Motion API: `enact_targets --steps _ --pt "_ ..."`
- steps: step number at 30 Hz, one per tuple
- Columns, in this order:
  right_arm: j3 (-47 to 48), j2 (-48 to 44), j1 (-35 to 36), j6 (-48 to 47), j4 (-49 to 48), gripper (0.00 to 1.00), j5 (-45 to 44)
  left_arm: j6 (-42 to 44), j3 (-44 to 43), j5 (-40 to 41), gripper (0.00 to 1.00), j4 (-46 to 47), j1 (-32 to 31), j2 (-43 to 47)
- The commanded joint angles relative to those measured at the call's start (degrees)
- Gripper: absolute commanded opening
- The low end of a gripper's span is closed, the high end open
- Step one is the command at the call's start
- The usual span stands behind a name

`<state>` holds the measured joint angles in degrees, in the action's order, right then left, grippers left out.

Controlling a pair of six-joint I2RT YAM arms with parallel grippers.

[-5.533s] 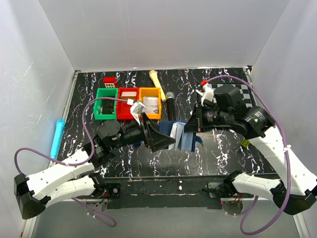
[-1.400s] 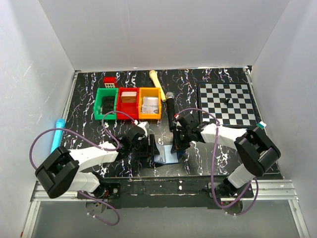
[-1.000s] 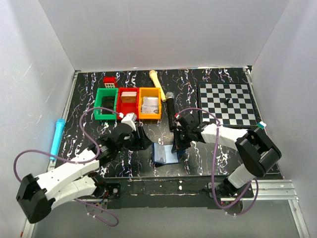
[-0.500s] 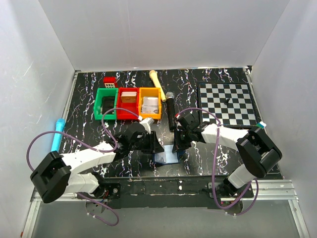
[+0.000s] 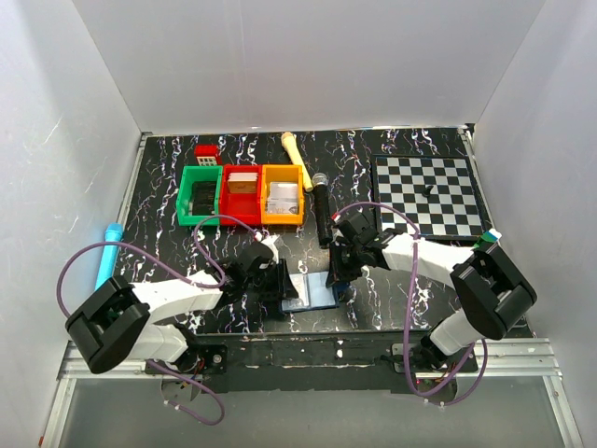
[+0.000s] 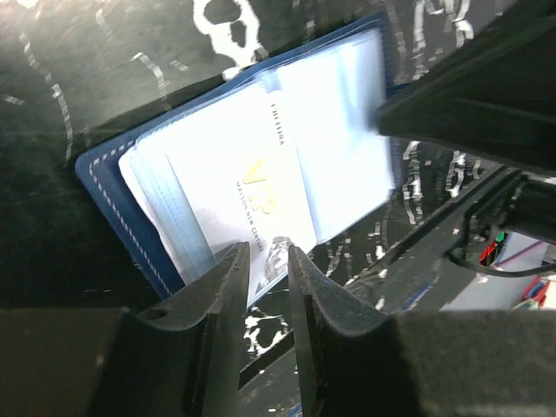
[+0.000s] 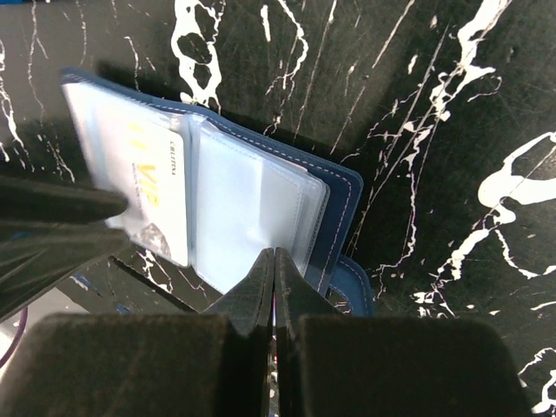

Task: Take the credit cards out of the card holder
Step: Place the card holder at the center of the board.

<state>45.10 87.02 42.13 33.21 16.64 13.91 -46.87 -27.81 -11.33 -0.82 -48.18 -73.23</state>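
The navy card holder lies open on the black marbled table near the front edge. Its clear sleeves fan out in the left wrist view, where the card holder's blue cover shows. A whitish credit card with gold lettering lies uppermost, also seen as the card in the right wrist view. My left gripper stands narrowly open, the card's near corner between its tips. My right gripper is shut, its tips resting on the clear sleeves over the blue cover.
Green, red and orange bins stand behind the holder. A black microphone lies beside them and a chessboard at the back right. A blue cylinder lies at the left edge.
My left gripper swung back to the holder's left edge and its jaws narrowed around the card's corner. The right gripper has stayed shut on the holder's right half.
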Motion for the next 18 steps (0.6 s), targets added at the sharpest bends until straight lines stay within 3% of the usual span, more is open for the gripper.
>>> enact_targets --steps 1,18 --pt "0.43 -2.47 0.41 -0.25 0.06 0.01 0.94 -0.94 1.53 2.72 0.24 -0.50 -0.07 -1.03" --pt "0.78 -1.77 -0.03 -1.57 4.27 0.01 -4.33 0.11 3.20 6.23 0.25 -2.87 0.11 -1.75"
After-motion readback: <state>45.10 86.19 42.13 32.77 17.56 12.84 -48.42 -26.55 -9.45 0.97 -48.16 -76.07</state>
